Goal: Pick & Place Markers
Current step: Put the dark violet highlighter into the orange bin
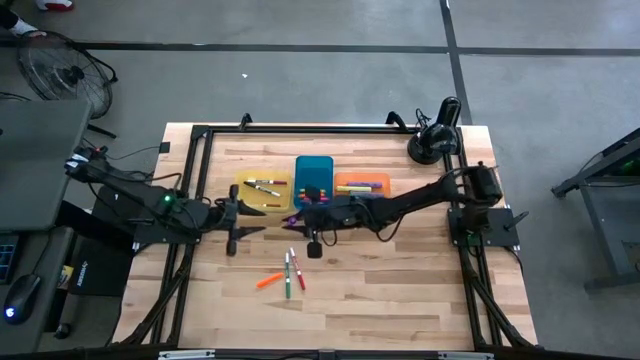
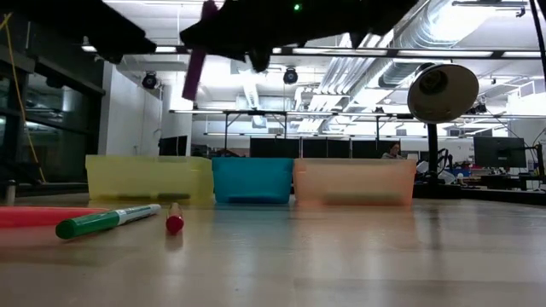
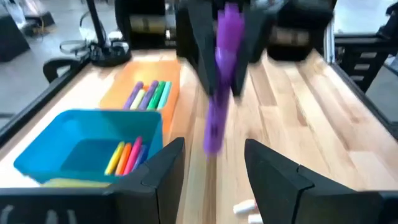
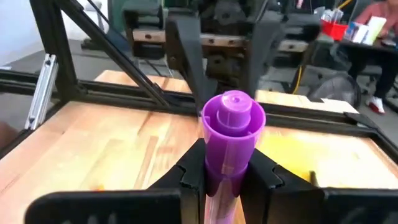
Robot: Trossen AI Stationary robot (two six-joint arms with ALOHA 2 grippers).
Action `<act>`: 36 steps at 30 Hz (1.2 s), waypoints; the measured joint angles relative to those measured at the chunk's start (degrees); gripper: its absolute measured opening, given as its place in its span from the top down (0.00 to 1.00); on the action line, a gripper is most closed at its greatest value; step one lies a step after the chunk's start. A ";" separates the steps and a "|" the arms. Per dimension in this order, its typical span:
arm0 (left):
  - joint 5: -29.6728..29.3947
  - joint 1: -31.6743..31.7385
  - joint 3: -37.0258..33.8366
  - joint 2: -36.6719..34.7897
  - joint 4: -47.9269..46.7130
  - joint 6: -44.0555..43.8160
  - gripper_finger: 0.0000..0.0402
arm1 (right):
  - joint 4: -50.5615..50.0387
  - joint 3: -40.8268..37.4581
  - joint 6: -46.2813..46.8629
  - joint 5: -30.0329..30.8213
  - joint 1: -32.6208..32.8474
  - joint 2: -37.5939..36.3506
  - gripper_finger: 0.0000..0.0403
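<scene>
I see markers in the yellow tray [image 1: 262, 190], blue tray [image 3: 81, 146] and orange tray [image 1: 361, 185]. My right claw [image 4: 227, 171] grips a purple marker [image 4: 231, 134]; the left claw [image 3: 214, 165] stands wide above the wooden surface [image 1: 400, 290].

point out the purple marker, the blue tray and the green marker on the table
purple marker [image 4: 234, 121], right wrist view, on its round cap end
blue tray [image 2: 252, 179], low view, on its front wall
green marker [image 2: 94, 223], low view, on the green cap
</scene>
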 joint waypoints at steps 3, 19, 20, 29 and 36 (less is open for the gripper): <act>0.81 -0.20 0.00 -2.31 -2.70 -0.41 0.59 | -6.50 0.02 0.24 0.27 -0.88 -3.59 0.87; 4.93 -1.06 -13.24 -6.42 21.37 8.41 0.59 | -35.41 0.04 1.97 1.44 -7.21 -13.26 0.87; 5.67 -1.06 -14.21 -6.40 23.22 8.89 0.59 | -36.51 0.04 1.97 0.81 -7.91 -13.26 0.87; 8.04 -1.03 -16.72 -6.44 28.63 12.26 0.59 | -52.08 6.35 0.02 -0.38 -12.85 -13.26 0.87; 13.76 1.30 -16.74 -6.44 32.77 14.80 0.59 | -65.66 9.35 -1.21 -0.66 -15.22 -13.26 0.87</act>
